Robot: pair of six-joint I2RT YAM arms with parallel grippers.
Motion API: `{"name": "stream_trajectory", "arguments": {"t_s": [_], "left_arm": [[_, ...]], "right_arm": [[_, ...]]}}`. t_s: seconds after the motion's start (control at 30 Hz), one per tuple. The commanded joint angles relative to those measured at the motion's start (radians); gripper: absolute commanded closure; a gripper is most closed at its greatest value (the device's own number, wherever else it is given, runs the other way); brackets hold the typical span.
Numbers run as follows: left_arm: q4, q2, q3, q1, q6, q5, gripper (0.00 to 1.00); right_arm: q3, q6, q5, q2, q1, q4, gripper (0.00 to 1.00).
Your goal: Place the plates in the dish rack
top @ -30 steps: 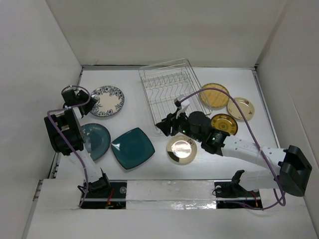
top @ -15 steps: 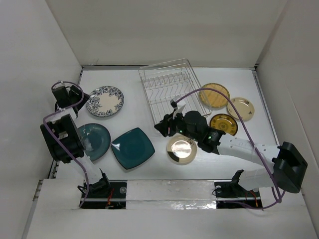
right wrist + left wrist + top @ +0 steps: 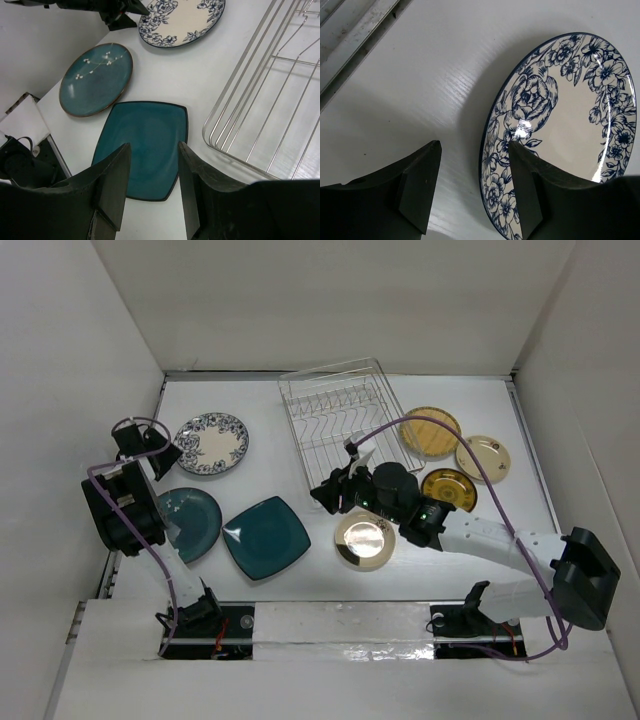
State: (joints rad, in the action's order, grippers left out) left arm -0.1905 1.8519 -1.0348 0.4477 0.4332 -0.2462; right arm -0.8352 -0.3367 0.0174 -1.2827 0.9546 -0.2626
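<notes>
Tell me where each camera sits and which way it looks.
Top external: fixed above and behind, looking down on table and dish rack; both arms show.
Left wrist: on left arm, facing the floral plate; open left tool shows.
Right wrist: on right arm, facing the square teal plate; open right tool shows.
Shared: both wrist views catch the floral plate.
</notes>
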Motion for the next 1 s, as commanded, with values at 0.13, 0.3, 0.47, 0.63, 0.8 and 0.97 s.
{"name": "stream_trajectory", "arguments": {"t_s": [0.13,0.3,0.47,0.63,0.8,0.97], "left_arm": [[-0.052,0.055,-0.034,0.006,0.006,-0.128,0.49],[-0.047,0.11,-0.071,0.006,0.004,-0.192,0.53],[-0.032,0.133,-0.09,0.006,-0.019,-0.214,0.64],[-0.061,0.133,-0.085,0.006,-0.021,-0.222,0.97],[-0.098,0.067,-0.062,0.006,-0.014,-0.231,1.0],[-0.226,-0.072,0.002,0.006,0.071,-0.257,1.0]], "right_arm": [[-0.022,0.005,-0.011,0.008,-0.007,-0.052,0.52],[-0.025,0.007,-0.004,-0.004,-0.007,-0.05,0.52],[-0.03,0.007,-0.007,-0.017,-0.007,-0.052,0.52],[-0.033,0.008,-0.004,-0.021,-0.016,-0.047,0.52],[-0.033,0.011,0.012,-0.014,-0.016,-0.041,0.52],[-0.05,0.015,0.012,-0.01,-0.025,-0.021,0.51]]}}
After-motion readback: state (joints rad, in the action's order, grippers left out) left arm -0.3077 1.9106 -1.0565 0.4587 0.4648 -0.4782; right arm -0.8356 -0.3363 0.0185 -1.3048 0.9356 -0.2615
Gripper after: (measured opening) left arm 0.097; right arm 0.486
